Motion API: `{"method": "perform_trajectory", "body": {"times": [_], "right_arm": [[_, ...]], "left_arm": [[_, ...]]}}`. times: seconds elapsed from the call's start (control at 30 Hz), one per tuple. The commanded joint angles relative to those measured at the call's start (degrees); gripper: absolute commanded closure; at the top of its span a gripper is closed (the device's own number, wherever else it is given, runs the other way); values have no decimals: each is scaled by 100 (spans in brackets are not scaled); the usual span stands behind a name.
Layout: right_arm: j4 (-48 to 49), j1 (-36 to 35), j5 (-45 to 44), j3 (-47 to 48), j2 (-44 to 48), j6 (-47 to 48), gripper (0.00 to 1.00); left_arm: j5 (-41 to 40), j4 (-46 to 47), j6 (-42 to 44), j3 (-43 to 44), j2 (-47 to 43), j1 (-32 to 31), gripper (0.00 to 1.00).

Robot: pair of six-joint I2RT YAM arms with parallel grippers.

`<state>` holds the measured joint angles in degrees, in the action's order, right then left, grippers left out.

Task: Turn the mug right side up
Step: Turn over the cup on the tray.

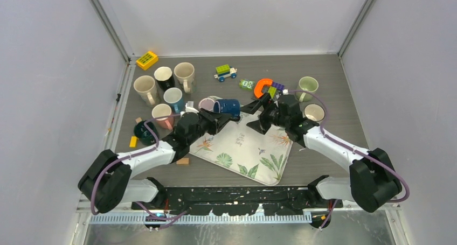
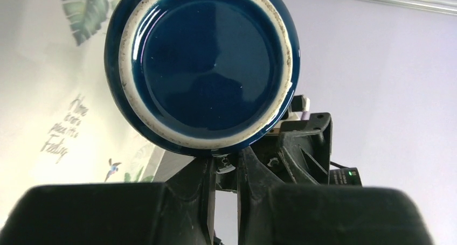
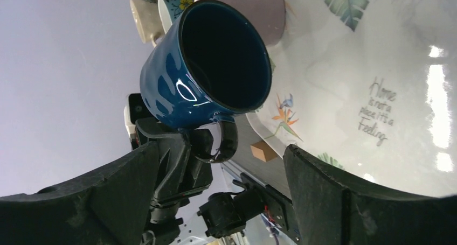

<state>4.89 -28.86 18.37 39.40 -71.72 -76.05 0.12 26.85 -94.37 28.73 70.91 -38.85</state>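
dark blue mug (image 1: 227, 106) held on its side at the far edge of the leaf-print mat (image 1: 242, 151)
left hand (image 1: 217, 116) is clenched on the mug's loop handle, while the right hand (image 1: 256, 117) is spread wide just right of it, grasping nothing. the mug is round and glossy-glazed, with a pale rough foot ring. its mouth faces right and it looks empty, but the bottom is too dark to make out.

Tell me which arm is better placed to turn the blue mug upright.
Left, probably: left gripper shut on the blue mug by its handle; right gripper open, holding nothing.
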Motion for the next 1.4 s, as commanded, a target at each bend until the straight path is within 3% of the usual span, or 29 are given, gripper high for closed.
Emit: {"method": "perform_trajectory", "body": {"times": [0.0,0.5,0.97,1.37], "right_arm": [[836,5,291,78,-151,-434,12],[1874,0,428,52,-604,-1152,31],[2743,-2,404,122,-939,-1724,62],[2651,-2,400,193,-902,-1584,94]], "left_arm": [[393,1920,-175,39,228,44,99],[575,3042,-347,13,690,53,99],[530,3818,-530,-188,825,53,99],[523,4017,-489,-357,814,52,100]]}}
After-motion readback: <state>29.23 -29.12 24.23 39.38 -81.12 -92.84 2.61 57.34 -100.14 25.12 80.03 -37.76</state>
